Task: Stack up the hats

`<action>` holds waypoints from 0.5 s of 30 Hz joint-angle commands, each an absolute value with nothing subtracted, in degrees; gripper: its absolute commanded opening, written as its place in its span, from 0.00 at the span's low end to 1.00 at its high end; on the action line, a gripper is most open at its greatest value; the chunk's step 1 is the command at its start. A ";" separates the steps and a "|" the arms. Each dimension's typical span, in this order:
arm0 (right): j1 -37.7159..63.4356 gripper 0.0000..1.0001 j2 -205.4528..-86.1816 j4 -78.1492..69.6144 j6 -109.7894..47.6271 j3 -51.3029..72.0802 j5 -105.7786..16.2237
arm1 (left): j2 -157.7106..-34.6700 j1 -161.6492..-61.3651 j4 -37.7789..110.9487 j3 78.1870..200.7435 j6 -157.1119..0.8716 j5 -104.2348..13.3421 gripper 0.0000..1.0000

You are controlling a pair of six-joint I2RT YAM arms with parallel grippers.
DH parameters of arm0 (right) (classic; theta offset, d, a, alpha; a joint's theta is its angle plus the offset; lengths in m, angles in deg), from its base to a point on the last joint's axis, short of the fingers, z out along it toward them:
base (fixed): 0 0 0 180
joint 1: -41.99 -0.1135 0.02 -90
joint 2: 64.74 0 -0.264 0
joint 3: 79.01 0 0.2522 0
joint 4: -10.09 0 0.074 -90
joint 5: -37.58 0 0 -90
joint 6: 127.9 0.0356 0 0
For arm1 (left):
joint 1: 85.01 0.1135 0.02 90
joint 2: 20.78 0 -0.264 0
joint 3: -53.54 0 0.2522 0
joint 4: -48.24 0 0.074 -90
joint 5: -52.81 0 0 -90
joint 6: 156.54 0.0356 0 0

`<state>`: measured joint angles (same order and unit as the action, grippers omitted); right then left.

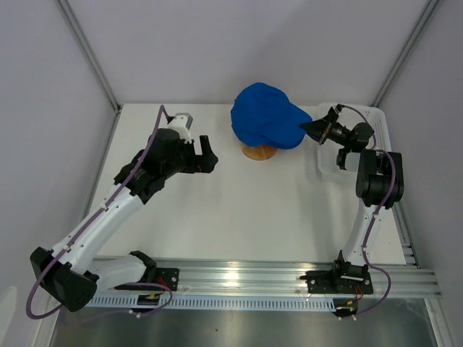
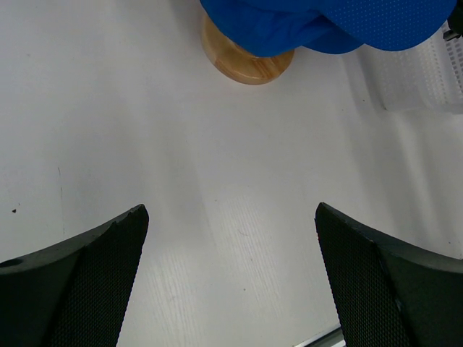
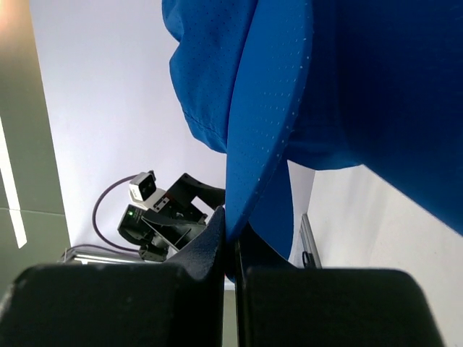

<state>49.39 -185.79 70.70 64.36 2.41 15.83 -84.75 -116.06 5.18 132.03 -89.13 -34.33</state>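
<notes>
A royal blue cap [image 1: 264,116] sits on the round wooden stand [image 1: 258,152] at the back middle of the table. Its brim points right. My right gripper [image 1: 312,130] is shut on the brim edge; the right wrist view shows the blue brim [image 3: 264,123] pinched between the two fingers [image 3: 210,238]. A second blue layer shows under it in the left wrist view [image 2: 275,32]. No pink cap is visible. My left gripper [image 1: 210,155] is open and empty, left of the stand, its fingers [image 2: 79,282] wide apart over bare table.
A white mesh basket [image 1: 380,130] stands at the back right, behind my right arm; it also shows in the left wrist view [image 2: 419,79]. White walls close the table's back and sides. A metal rail [image 1: 239,278] runs along the near edge.
</notes>
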 commanded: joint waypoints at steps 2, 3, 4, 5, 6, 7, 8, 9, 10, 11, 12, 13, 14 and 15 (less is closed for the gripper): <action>51.74 0.00 -188.31 74.57 63.71 6.21 19.21 | -85.47 -116.65 4.69 134.71 -90.27 -34.20 1.00; 51.83 0.00 -189.09 73.16 61.27 6.47 19.47 | -85.47 -116.74 4.77 134.62 -90.36 -34.11 1.00; 51.83 0.00 -189.28 71.06 59.33 6.91 19.65 | -85.38 -116.74 4.77 134.62 -90.36 -34.02 1.00; 51.83 0.00 -189.54 64.68 56.61 6.91 19.74 | -85.38 -116.74 4.95 134.62 -90.36 -33.85 1.00; 51.83 0.00 -189.28 60.36 48.84 7.00 19.74 | -85.38 -116.74 5.30 134.45 -90.36 -33.67 1.00; 51.92 0.00 -189.02 54.74 44.07 7.61 19.48 | -85.47 -116.74 5.39 134.10 -90.36 -33.50 1.00; 51.92 0.00 -188.67 41.81 38.71 8.22 18.78 | -85.82 -116.74 5.30 134.27 -90.36 -33.32 0.99; 51.92 0.00 -188.14 34.11 32.57 9.45 18.34 | -86.00 -116.74 5.21 134.27 -90.36 -33.23 0.99; 51.92 0.00 -187.09 14.63 17.54 13.38 16.16 | -86.70 -116.74 5.04 134.44 -90.36 -33.14 0.99; 51.92 0.00 -186.65 3.47 9.30 16.29 14.05 | -86.96 -116.74 4.95 134.44 -90.53 -33.14 1.00; 51.74 0.00 -186.29 -5.95 1.82 19.28 11.59 | -87.31 -116.74 4.69 134.62 -90.71 -33.32 1.00; 51.66 0.00 -185.59 -15.96 -6.17 21.74 8.26 | -87.84 -116.74 4.77 134.71 -90.71 -33.40 1.00; 51.74 0.00 -185.06 -16.06 -6.60 23.07 8.84 | -88.11 -116.74 4.69 134.80 -90.71 -33.49 1.00; 51.92 0.00 -184.62 -14.15 -5.30 22.74 10.06 | -88.28 -116.74 4.69 134.88 -90.80 -33.49 0.99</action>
